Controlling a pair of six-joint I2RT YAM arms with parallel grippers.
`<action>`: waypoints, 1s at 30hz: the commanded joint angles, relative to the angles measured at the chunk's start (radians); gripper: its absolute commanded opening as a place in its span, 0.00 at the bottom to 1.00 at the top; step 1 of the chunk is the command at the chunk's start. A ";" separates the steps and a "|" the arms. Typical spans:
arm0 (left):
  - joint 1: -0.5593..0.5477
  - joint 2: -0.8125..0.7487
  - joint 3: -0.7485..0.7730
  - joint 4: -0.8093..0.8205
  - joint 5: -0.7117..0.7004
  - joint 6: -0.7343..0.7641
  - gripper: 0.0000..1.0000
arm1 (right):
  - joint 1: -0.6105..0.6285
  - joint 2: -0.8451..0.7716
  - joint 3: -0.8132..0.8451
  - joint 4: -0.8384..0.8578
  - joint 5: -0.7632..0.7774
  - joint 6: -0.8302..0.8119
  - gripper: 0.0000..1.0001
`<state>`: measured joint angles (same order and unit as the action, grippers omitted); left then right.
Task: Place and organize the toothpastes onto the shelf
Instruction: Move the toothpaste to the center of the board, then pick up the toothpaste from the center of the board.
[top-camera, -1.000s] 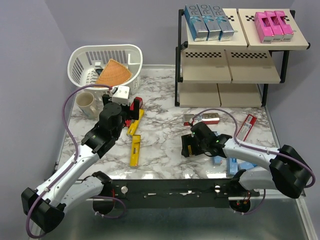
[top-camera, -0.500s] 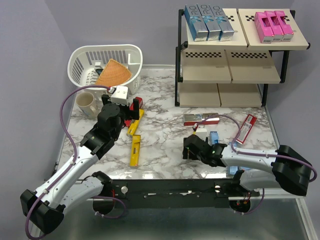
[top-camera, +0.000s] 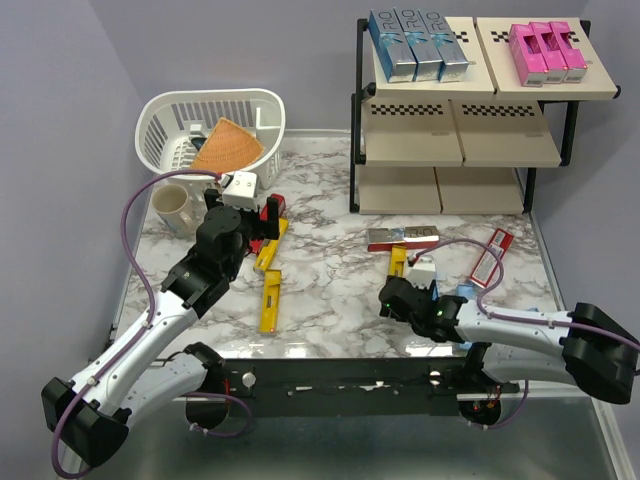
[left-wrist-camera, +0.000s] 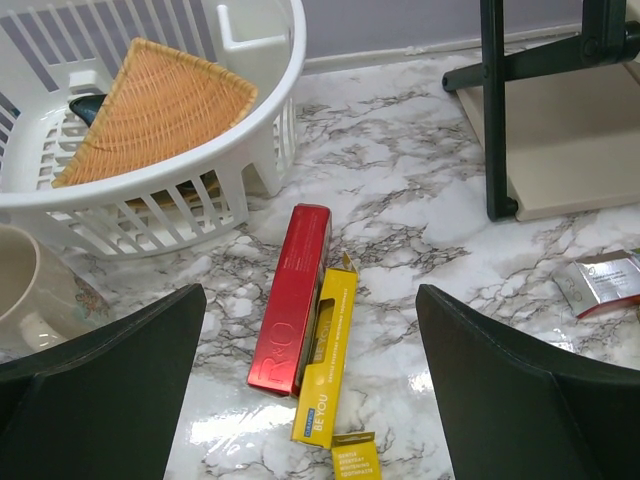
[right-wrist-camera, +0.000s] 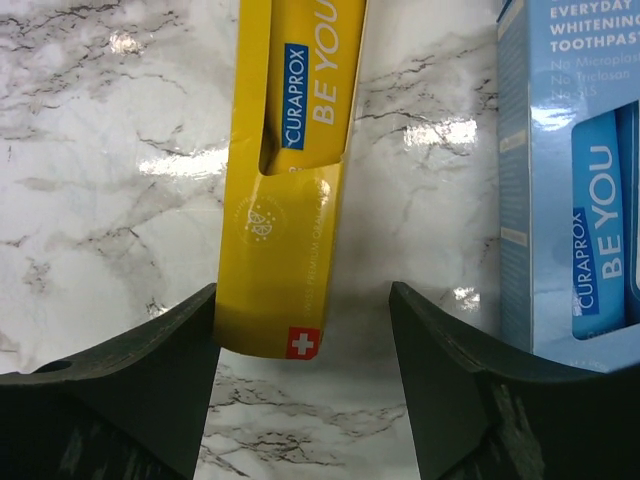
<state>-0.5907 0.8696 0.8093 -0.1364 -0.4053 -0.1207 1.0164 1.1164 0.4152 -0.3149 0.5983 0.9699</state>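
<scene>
**Shelf** (top-camera: 410, 135): upper right of the overhead view. The top tier carries three silver-blue cartons (top-camera: 415, 45) side by side on the left and three pink cartons (top-camera: 545, 52) on the right, grouped by colour. That suggests like goes with like.

**Right gripper** (right-wrist-camera: 300, 390): lower centre-right of the overhead view, set low over the marble table (top-camera: 330, 270). Its jaws are apart and straddle the near end of the yellow Curaprox carton (right-wrist-camera: 285, 200). The left finger lies against the carton's edge and a gap remains on the other side, so nothing is clamped. It looks lined up along the narrow width for a pinch. The light blue carton (right-wrist-camera: 570, 180) lies just beside it at the right edge of the frame, outside the jaws.

**Left gripper** (left-wrist-camera: 310, 390): centre-left, jaws fully apart and holding nothing. It hangs above the red carton (left-wrist-camera: 292, 300) and the open-flapped yellow carton (left-wrist-camera: 328, 360), which touch each other below the white basket (left-wrist-camera: 265, 60).

**Loose stock**: a silver carton (top-camera: 403, 238) and a red-and-white carton (top-camera: 492, 256) lie on the marble in front of the shelf.

**Status**: six cartons are shelved and sorting is judged to be at an early stage.
</scene>
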 joint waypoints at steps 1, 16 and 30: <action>0.003 -0.003 -0.007 0.012 0.023 -0.008 0.99 | 0.031 0.069 -0.004 0.071 0.087 -0.022 0.72; 0.003 0.000 -0.007 0.011 0.033 -0.004 0.99 | 0.166 0.203 0.131 -0.159 0.235 0.118 0.47; 0.003 -0.007 -0.004 0.004 0.045 -0.004 0.99 | 0.157 -0.119 0.275 -0.104 0.236 -0.406 0.41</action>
<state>-0.5907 0.8696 0.8093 -0.1368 -0.3836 -0.1207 1.1854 1.0729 0.6121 -0.5053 0.7937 0.8520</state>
